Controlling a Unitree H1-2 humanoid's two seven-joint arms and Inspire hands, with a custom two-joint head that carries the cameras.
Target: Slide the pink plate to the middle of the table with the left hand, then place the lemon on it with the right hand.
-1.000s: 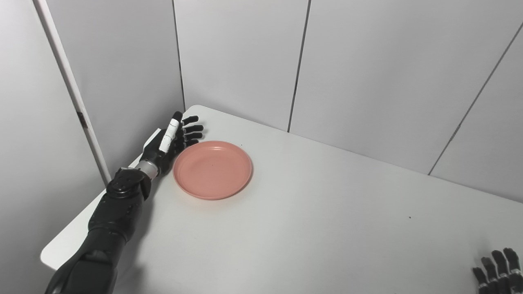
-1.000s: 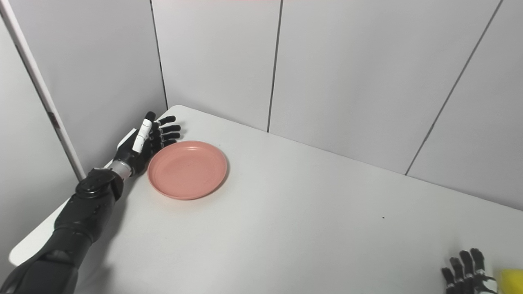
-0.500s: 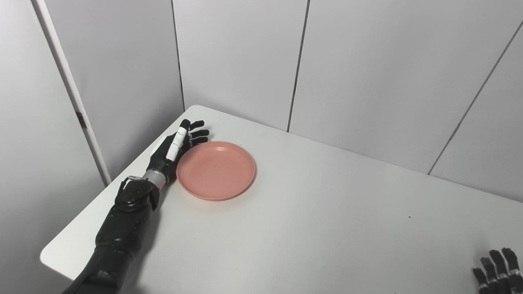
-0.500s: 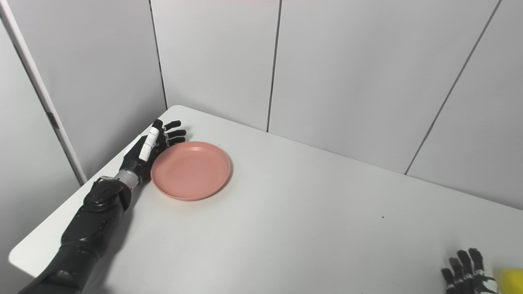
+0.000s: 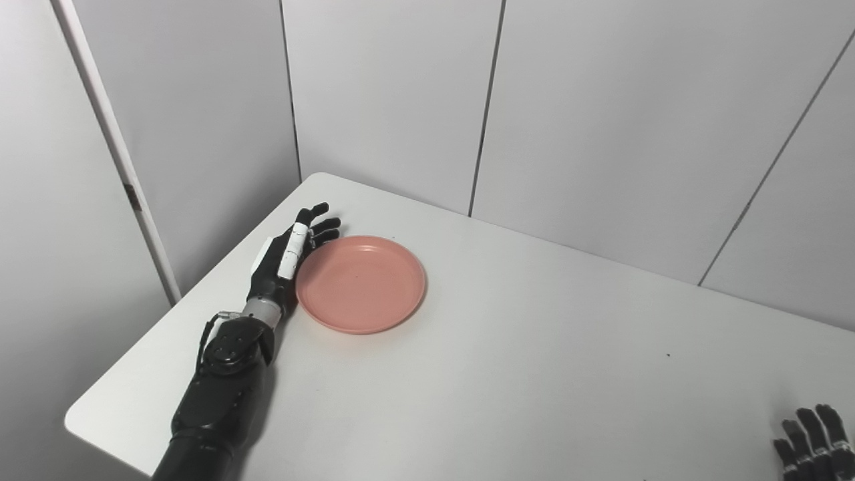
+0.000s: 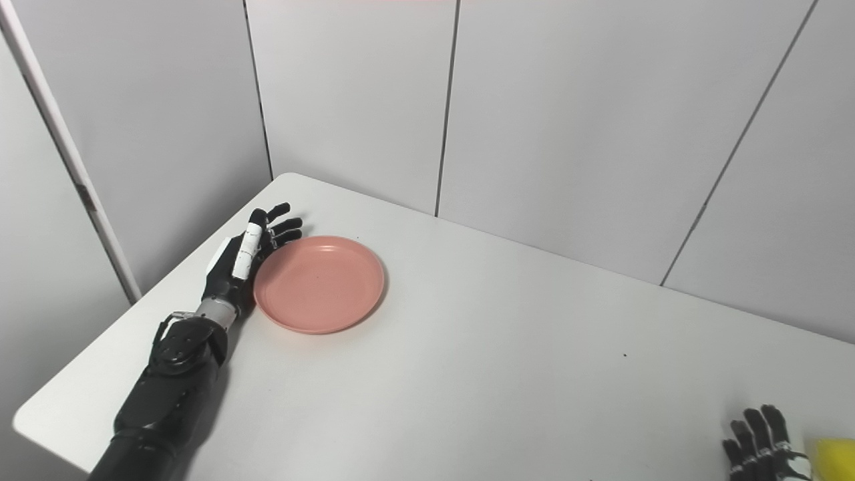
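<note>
The left hand (image 5: 288, 252) lies flat on its side with its fingers (image 5: 319, 226) stretched out and apart. It holds nothing. Its palm side touches the left edge of the pink plate (image 5: 361, 283). The plate sits on the white table (image 5: 507, 347), near the far left corner. The right hand (image 6: 761, 441) is at the bottom right, with its fingers up and apart, holding nothing. The lemon (image 6: 831, 457) is just beside it, at the picture's edge.
</note>
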